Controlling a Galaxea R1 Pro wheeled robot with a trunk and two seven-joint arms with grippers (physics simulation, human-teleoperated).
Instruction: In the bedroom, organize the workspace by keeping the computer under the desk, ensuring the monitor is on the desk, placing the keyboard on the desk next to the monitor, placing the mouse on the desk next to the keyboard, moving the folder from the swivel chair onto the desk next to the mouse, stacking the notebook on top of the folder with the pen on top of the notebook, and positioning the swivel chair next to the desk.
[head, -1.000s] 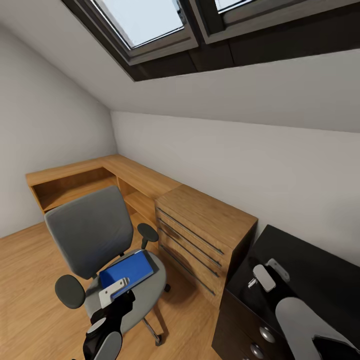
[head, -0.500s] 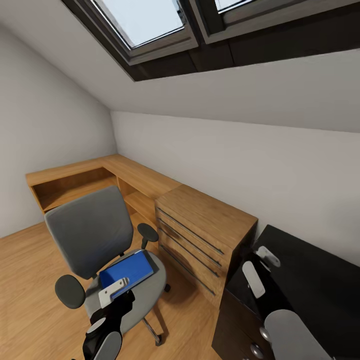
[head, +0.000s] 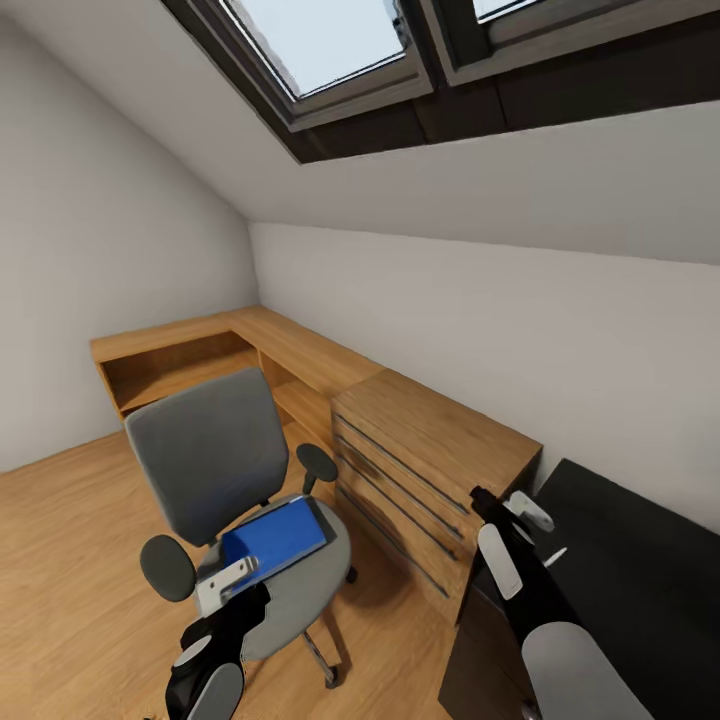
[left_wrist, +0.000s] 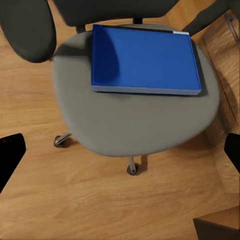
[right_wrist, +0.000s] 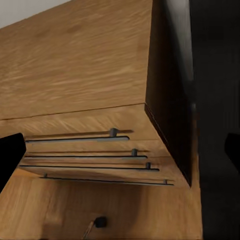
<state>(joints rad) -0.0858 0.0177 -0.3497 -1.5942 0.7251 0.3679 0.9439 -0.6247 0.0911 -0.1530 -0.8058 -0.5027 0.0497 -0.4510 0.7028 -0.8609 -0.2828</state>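
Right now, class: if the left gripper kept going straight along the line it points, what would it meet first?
Probably the swivel chair's grey seat, just short of the blue folder; the left gripper points down at it, though depth is unclear.

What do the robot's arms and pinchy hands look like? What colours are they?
Both arms are black with smooth, rounded light-grey shells. The left gripper has flat, pale-grey fingers on a black wrist. The right gripper looks the same, with a long grey cover plate behind it. No cables or markings are visible.

black arms w/ white shells; left hand (head: 232, 583) white-fingered, right hand (head: 528, 528) too.
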